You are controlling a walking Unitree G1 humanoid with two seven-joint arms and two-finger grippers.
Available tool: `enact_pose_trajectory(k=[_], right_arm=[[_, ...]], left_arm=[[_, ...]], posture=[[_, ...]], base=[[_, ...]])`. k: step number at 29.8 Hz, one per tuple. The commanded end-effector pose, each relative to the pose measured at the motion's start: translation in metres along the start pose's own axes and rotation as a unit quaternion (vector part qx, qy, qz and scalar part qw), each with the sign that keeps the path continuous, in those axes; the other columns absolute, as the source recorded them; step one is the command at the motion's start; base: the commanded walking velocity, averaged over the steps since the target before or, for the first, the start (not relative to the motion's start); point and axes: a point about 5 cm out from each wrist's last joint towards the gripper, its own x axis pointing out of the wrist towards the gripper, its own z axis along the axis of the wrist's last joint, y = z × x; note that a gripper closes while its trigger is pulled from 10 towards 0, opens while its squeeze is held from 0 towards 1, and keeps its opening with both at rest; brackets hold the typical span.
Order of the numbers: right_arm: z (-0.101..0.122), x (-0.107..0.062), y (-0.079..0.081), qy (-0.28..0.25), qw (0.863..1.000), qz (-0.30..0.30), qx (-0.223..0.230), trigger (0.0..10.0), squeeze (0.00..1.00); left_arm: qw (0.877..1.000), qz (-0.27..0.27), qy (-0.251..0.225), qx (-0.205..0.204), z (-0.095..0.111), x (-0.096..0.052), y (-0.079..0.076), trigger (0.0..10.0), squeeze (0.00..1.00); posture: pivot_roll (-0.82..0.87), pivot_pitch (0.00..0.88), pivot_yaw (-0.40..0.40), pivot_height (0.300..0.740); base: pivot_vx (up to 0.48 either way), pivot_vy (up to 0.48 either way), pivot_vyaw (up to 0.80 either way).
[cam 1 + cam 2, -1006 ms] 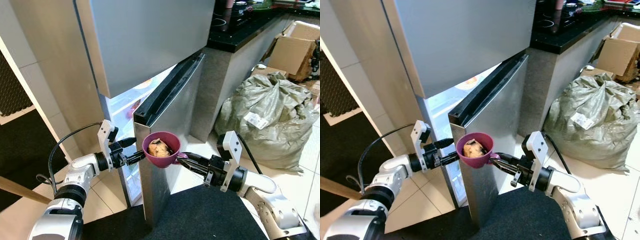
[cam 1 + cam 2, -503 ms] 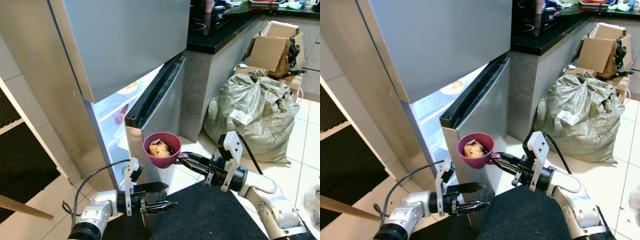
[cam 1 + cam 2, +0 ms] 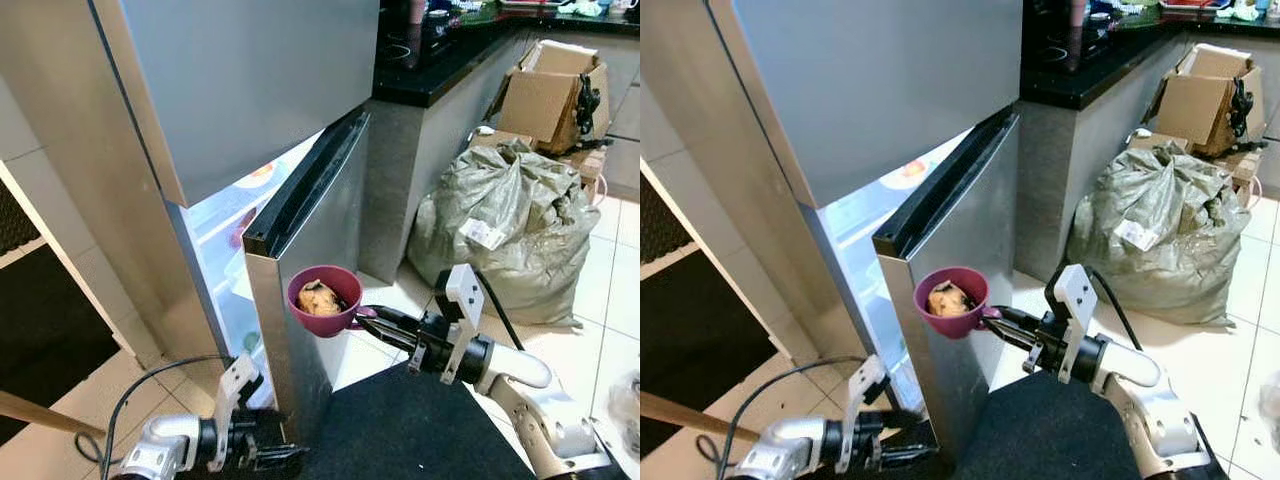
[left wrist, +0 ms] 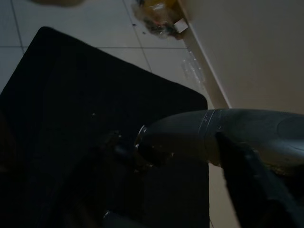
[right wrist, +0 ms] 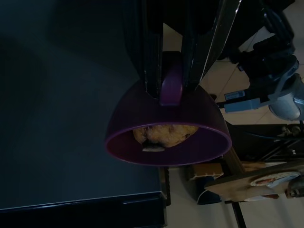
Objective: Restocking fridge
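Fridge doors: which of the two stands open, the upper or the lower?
The lower door stands open, swung out toward the robot, with lit shelves showing behind it. The upper door is shut. The right gripper holds a purple cup before the open door.

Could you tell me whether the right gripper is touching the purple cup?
Touching. In the right wrist view the right gripper's two black fingers clamp the handle of the purple cup between them, with no gap; the eye views agree.
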Motion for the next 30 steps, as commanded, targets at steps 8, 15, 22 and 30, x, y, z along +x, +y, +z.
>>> enact_pose_trajectory(k=[8,15,22,30], right_arm=[[0.004,-0.001,-0.002,-0.011,1.0,-0.002,-0.01,10.0,0.0],[0.002,-0.001,-0.004,-0.006,1.0,-0.007,-0.013,10.0,0.0],[0.001,0.0,-0.003,-0.007,1.0,-0.008,-0.012,10.0,0.0],[0.002,0.002,-0.003,-0.008,1.0,-0.007,-0.013,10.0,0.0]], left_arm=[[0.968,0.244,0.056,-0.026,-0.027,-0.04,0.035,0.0,0.0],[0.939,0.339,0.007,-0.056,-0.022,-0.048,0.046,0.0,0.0],[0.895,0.414,-0.131,-0.105,0.004,-0.042,0.056,10.0,0.0],[0.876,0.425,-0.199,-0.108,0.031,-0.032,0.059,10.0,0.0]], posture=[[-0.11,0.018,0.045,0.74],[-0.12,0.013,0.044,0.74],[-0.12,0.01,0.041,0.74],[-0.12,0.008,0.038,0.74]], base=[[0.0,0.0,0.0],[0.0,0.0,0.0],[0.0,0.0,0.0],[0.0,0.0,0.0]])
